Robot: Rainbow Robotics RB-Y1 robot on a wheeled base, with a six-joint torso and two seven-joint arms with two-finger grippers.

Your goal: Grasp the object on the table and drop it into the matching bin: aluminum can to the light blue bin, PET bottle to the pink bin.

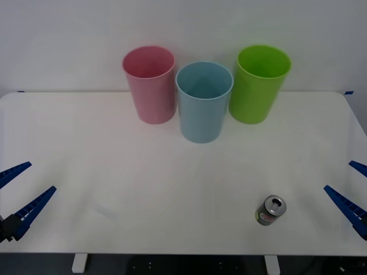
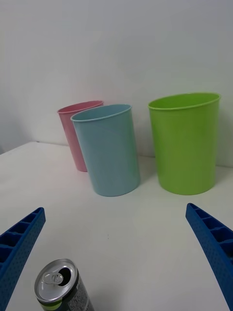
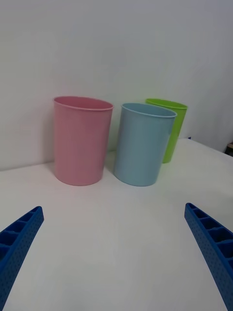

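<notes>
**A:** Where's the aluminum can (image 1: 270,210) sitting?

**B:** Upright on the table (image 1: 143,189), near the front edge, toward the robot's right. Silver top with the tab hole faces up, so its long axis is vertical. Dark body, green and red marks.

**A:** Which arm is closer?

**B:** The right gripper (image 1: 351,192), plainly. It hangs at the right edge of the table, fingers spread wide, nothing between them. The can lies a little to its left and slightly nearer the front edge. In the right wrist view the can (image 2: 60,286) sits close in, just beside one finger rather than centred in the gap.

**A:** And the left?

**B:** The left gripper (image 1: 20,189) is at the far left edge, also spread and empty, well apart from the can. I'd call it idle.

**A:** So the coming move?

**B:** My guess: the right arm shifts sideways to centre the can between the fingers, then closes across the body. Upright and short, it could tip if one finger touches first.

**A:** Bins?

**B:** Three at the back. The pink bin (image 1: 149,84) on the left, the light blue bin (image 1: 203,101) in the middle and slightly forward, touching or nearly touching the pink one, the lime green bin (image 1: 259,83) on the right, standing clear.

**A:** Anything in the way?

**B:** Bare tabletop between can and light blue bin. The green one stands just beside that line; the carry should keep left of it.
</notes>
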